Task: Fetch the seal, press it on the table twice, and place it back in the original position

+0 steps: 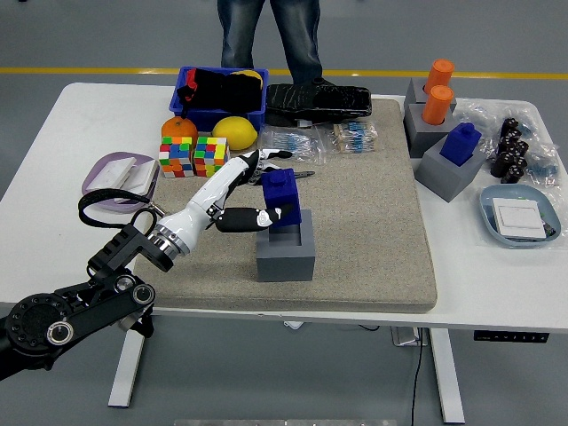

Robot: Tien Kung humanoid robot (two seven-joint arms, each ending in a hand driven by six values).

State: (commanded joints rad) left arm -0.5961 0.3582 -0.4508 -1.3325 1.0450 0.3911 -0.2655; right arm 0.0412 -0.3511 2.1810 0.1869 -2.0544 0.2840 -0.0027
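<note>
My left hand [257, 197] is shut on a blue seal [281, 193]. It holds the seal just above the square hollow of a grey holder block [286, 251] on the tan mat [373, 222]. The seal's lower end is at the hollow's rim, and I cannot tell whether it touches. The left arm comes in from the lower left. The right arm is out of view.
A second blue seal [461, 143] sits in a grey holder at the right, behind it two orange cylinders [437, 92]. Rubik's cubes [193, 155], an orange, a lemon, a blue bin, a pen [302, 175] and bags lie at the back. A person stands at the far side.
</note>
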